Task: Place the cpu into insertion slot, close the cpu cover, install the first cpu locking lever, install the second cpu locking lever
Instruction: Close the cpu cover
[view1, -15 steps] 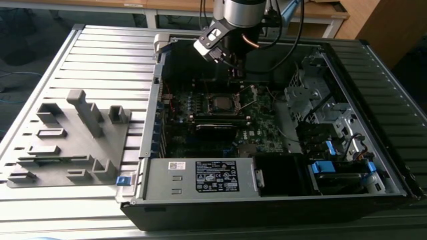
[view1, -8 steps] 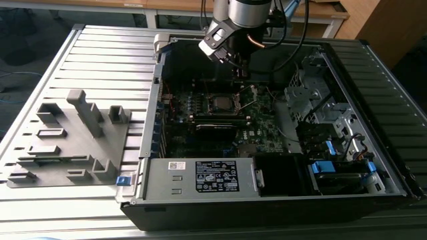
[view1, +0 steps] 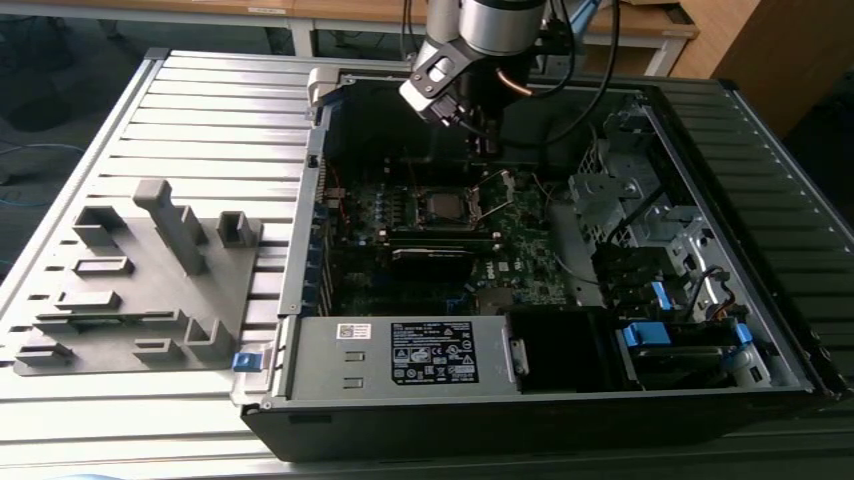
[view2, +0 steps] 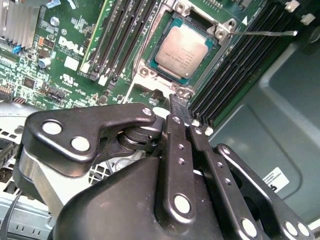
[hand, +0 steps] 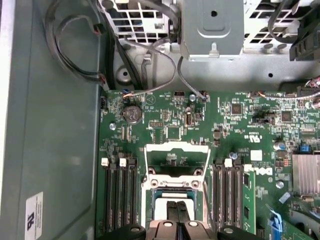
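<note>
The cpu (view2: 181, 49), a square chip with a dull silver top, lies flat in its socket on the green motherboard (view2: 75, 50); the socket (view1: 447, 205) sits mid-board in the exterior view. The cpu cover (hand: 177, 148), a silver frame plate, stands swung open away from the socket. A thin wire locking lever (view2: 265, 33) sticks out unlatched beside the socket. My gripper (view2: 182, 112) (hand: 178, 205) (view1: 486, 145) hovers just above the socket's edge, its two black fingers pressed together with nothing between them.
Memory slots (hand: 120, 195) flank the socket on both sides. The open computer case (view1: 307, 250) has a drive cage (view1: 641, 215) on the exterior view's right and a silver-grey labelled power supply (view1: 434, 352) in front. A grey fixture block (view1: 147, 270) lies outside on the slatted table.
</note>
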